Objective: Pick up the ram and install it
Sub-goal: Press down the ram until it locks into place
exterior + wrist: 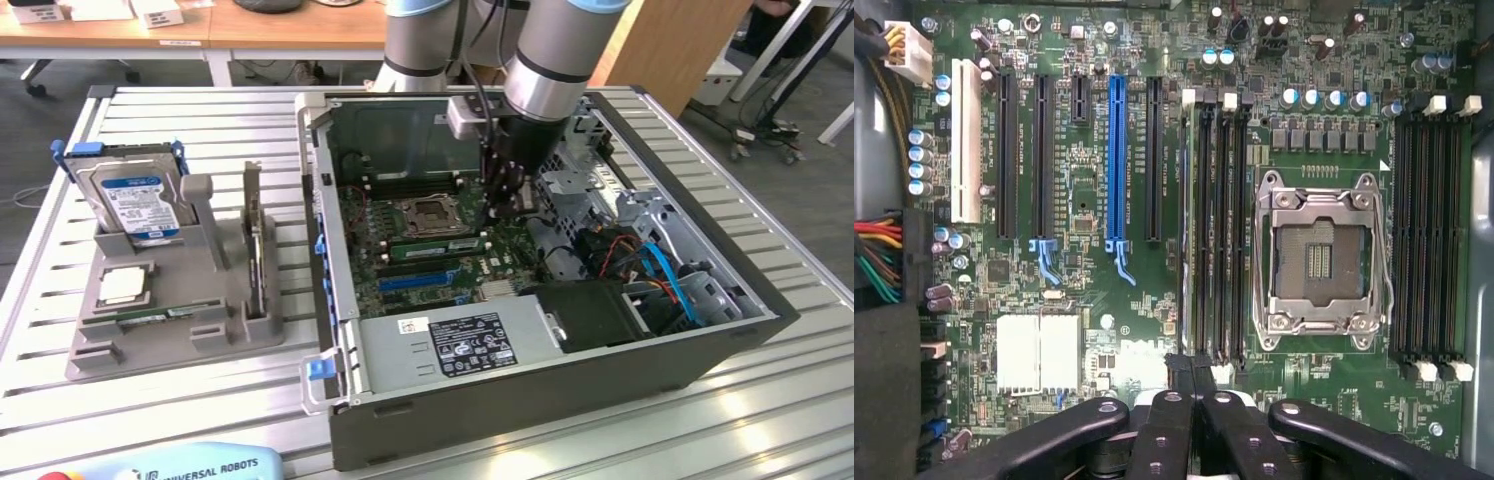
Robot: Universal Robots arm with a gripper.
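The ram (pixel 434 245) is a thin green strip standing on edge in a memory slot beside the empty processor socket (pixel 430 212) on the motherboard. In the wrist view the ram (pixel 1185 230) is a narrow edge-on line along the outermost slot. My gripper (pixel 514 212) reaches down inside the open computer case, at the end of that slot towards the exterior view's right. In the wrist view my gripper (pixel 1191 368) is shut, its black fingertips pressed together over the end of the strip. I cannot tell whether they touch it.
A grey holder (pixel 174 335) at the exterior view's left carries a blue-labelled hard drive (pixel 134 200), a square silver processor (pixel 120 287), an upright card (pixel 251 235) and another green strip (pixel 154 314). Case walls, cables (pixel 661 265) and a power supply (pixel 454 345) surround the board.
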